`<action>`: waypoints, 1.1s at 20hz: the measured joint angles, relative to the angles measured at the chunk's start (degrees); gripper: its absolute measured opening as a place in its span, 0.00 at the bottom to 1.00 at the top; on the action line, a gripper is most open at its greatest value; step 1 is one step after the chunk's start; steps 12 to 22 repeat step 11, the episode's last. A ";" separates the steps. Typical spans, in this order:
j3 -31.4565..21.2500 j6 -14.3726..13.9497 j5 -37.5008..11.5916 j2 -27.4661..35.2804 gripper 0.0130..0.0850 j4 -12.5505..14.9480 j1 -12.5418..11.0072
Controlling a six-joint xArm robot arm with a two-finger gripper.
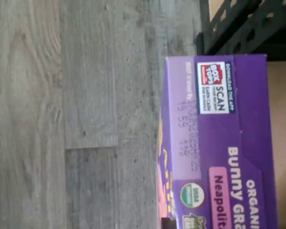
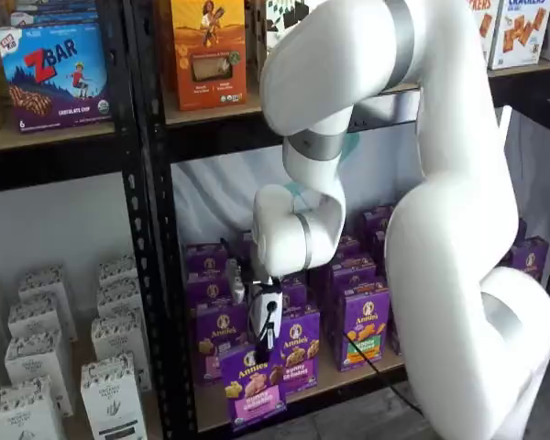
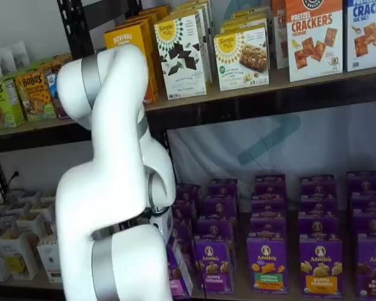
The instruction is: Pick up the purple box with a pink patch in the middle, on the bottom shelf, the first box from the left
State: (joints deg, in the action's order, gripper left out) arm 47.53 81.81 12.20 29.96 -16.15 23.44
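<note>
The purple box (image 2: 254,388) with the pink band stands tilted forward at the front edge of the bottom shelf (image 2: 209,412), out of its row. My gripper (image 2: 268,341) hangs over it, its black fingers closed on the box's top. In the wrist view the box's purple top (image 1: 219,143) shows close up with a pink "Neapolitan" patch, partly over the floor. In a shelf view the box (image 3: 177,271) leans out beside my white arm, which hides the gripper.
Like purple boxes stand beside it: a "Bunny Grahams" one (image 2: 299,353) and a green-banded one (image 2: 365,325). A black perforated upright (image 2: 156,229) rises to the left. White cartons (image 2: 110,394) fill the neighbouring rack. Grey plank floor (image 1: 62,119) lies below.
</note>
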 joint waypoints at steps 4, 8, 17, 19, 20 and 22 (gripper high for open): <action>-1.60 -2.12 1.47 -1.97 0.28 2.45 -0.28; -3.27 -2.98 2.35 -3.91 0.28 3.37 -0.32; -4.71 -3.05 2.74 -5.53 0.28 3.61 -0.49; -4.71 -3.05 2.74 -5.53 0.28 3.61 -0.49; -4.71 -3.05 2.74 -5.53 0.28 3.61 -0.49; -4.71 -3.05 2.74 -5.53 0.28 3.61 -0.49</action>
